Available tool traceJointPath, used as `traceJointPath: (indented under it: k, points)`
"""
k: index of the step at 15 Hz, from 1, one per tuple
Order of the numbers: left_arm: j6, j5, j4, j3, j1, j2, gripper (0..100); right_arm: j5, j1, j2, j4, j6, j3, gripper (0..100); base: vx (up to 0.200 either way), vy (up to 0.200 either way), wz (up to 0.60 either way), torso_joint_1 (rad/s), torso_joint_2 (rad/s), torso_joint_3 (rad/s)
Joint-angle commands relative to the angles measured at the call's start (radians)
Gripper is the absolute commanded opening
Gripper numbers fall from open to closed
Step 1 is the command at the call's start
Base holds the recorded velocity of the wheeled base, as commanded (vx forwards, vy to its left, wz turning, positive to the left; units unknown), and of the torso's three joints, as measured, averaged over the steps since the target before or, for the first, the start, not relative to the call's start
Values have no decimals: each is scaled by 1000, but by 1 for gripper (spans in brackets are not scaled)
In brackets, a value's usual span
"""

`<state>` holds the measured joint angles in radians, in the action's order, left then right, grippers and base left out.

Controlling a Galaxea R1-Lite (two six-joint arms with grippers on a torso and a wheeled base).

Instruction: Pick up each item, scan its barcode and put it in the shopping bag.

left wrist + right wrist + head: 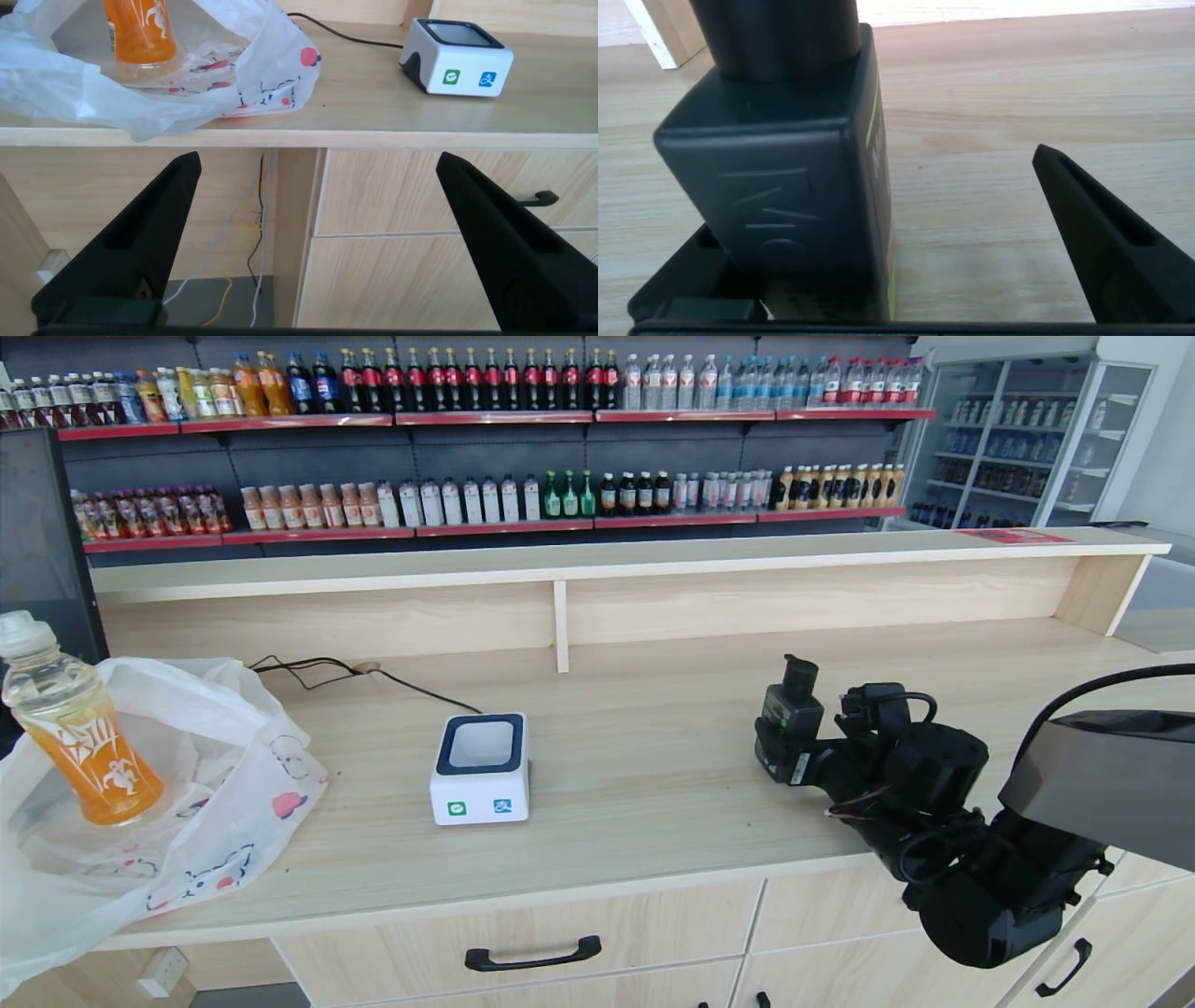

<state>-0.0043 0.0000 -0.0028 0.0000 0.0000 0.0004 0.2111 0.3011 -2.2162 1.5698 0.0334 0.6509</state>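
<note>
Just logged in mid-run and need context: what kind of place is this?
Likely a convenience shop checkout: shelves of bottled drinks, a barcode scanner on the wooden counter, a glass-door fridge.

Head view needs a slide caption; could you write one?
Right gripper around a dark bottle; orange drink in the bag.

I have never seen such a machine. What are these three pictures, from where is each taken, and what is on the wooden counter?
This is a two-armed robot in a shop. The wide picture comes from its head camera, the other two from wrist cameras. On the light wooden counter are a white plastic shopping bag with an orange drink bottle standing in it and a small white scanner box. The left gripper is open, below the counter's edge. The right gripper is open around a dark square bottle; nothing is clamped.
</note>
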Motion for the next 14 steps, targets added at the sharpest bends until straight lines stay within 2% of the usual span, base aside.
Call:
traceJointPath:
  k: [1, 14]
  points:
    - [0, 0, 0, 0, 0, 0, 100, -1, 1, 1, 1, -1, 1, 0, 0, 0, 0, 0, 0, 0]
    - [1, 0, 0, 0, 0, 0, 100, -1, 1, 167, 1, 10, -94, 0, 0, 0, 0, 0, 0, 0]
